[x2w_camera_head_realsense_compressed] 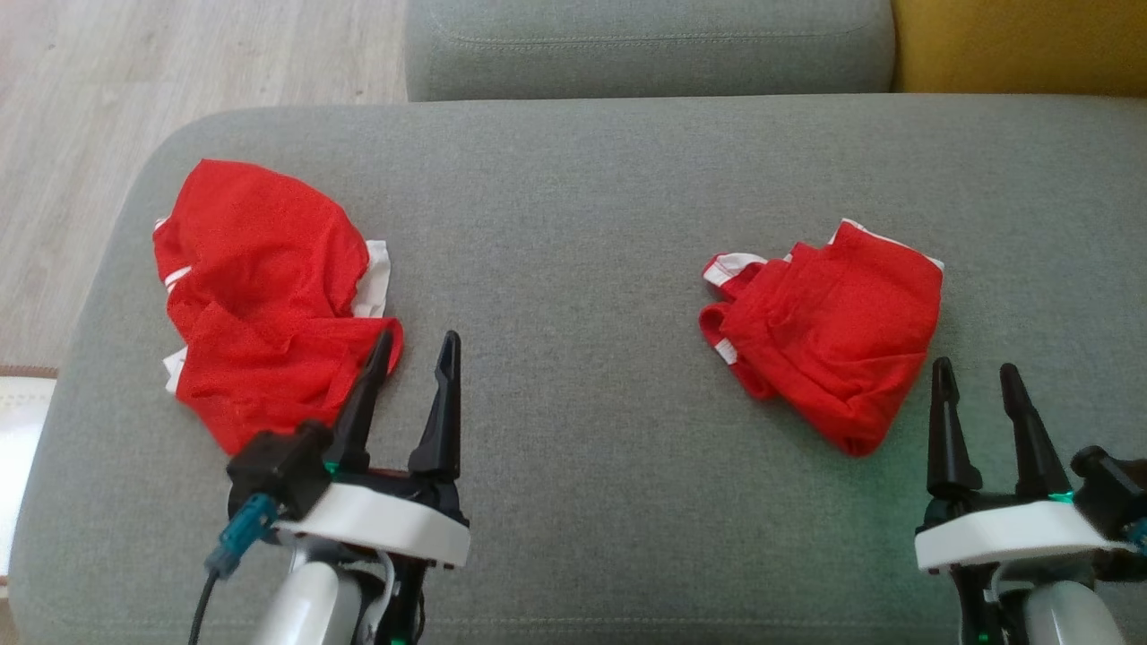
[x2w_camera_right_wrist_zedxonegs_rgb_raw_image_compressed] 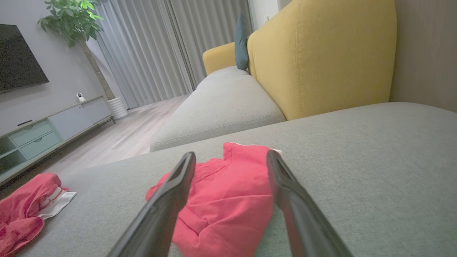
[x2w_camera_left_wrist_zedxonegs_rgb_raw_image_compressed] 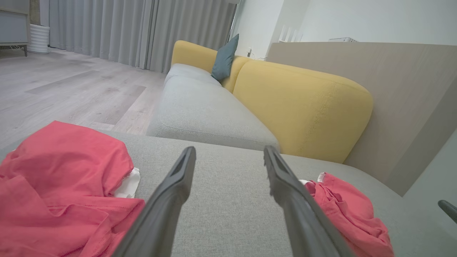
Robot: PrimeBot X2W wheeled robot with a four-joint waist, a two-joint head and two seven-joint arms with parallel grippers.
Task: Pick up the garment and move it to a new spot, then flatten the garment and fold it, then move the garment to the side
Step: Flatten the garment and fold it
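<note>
Two red garments are seen on the grey sofa seat point(x2w_camera_head_realsense_compressed: 573, 179), well apart from each other. The larger red garment point(x2w_camera_head_realsense_compressed: 264, 296) is spread in a loose, crumpled heap toward the seat's left end, near its rounded corner. It is creased in broad folds. White trim is shown at its left edge, and a white panel is turned out from under the red cloth on its right side. The smaller red garment point(x2w_camera_head_realsense_compressed: 829, 327) is bunched into a compact, roughly folded bundle toward the right side. White-edged openings are seen at its upper left and along its top edge.
</note>
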